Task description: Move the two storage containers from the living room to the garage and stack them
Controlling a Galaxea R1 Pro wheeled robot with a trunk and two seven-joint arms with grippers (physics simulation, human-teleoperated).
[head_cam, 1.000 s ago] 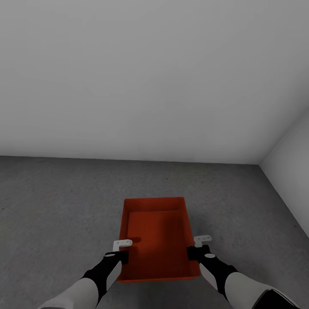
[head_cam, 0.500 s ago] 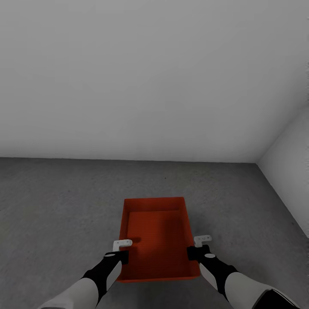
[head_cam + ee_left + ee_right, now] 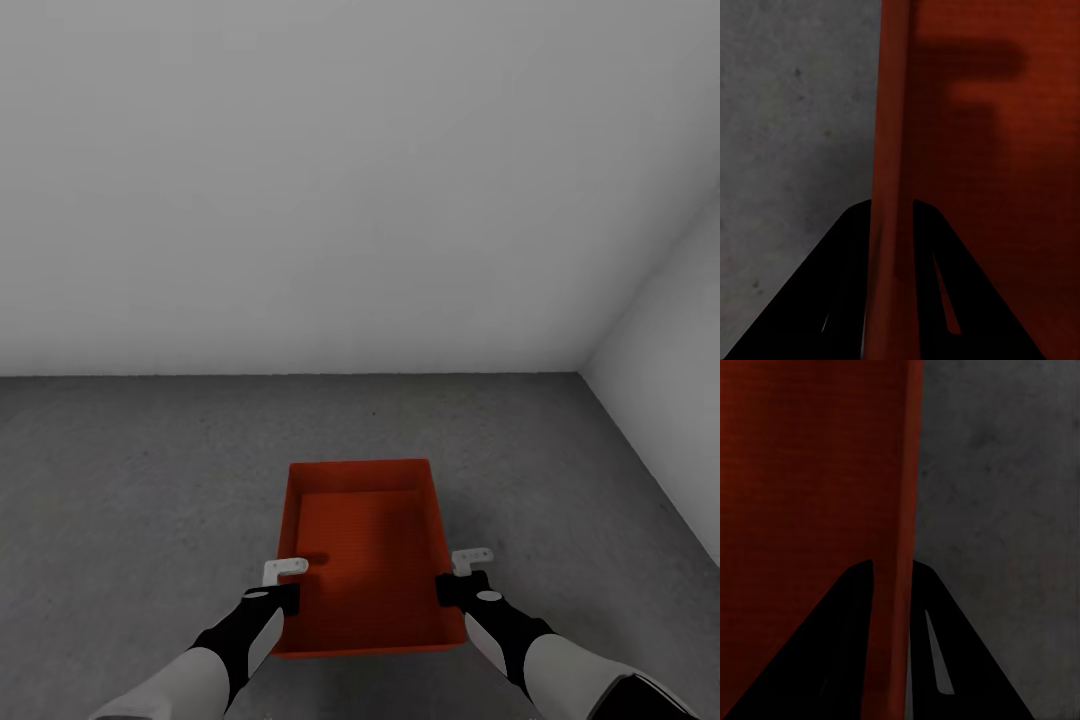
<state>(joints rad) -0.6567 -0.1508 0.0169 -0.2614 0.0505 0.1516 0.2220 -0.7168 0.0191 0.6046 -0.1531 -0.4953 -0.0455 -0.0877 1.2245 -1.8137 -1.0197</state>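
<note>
I have the left claw (image 3: 284,583) clamped on the left wall of the tray (image 3: 365,545); the left wrist view shows its fingers (image 3: 844,289) either side of that wall. The tray sits level between both claws, above the concrete floor (image 3: 120,480), short of the grey wall (image 3: 300,180). The right claw (image 3: 462,574) is clamped on the tray's right wall, fingers (image 3: 840,645) straddling it.
</note>
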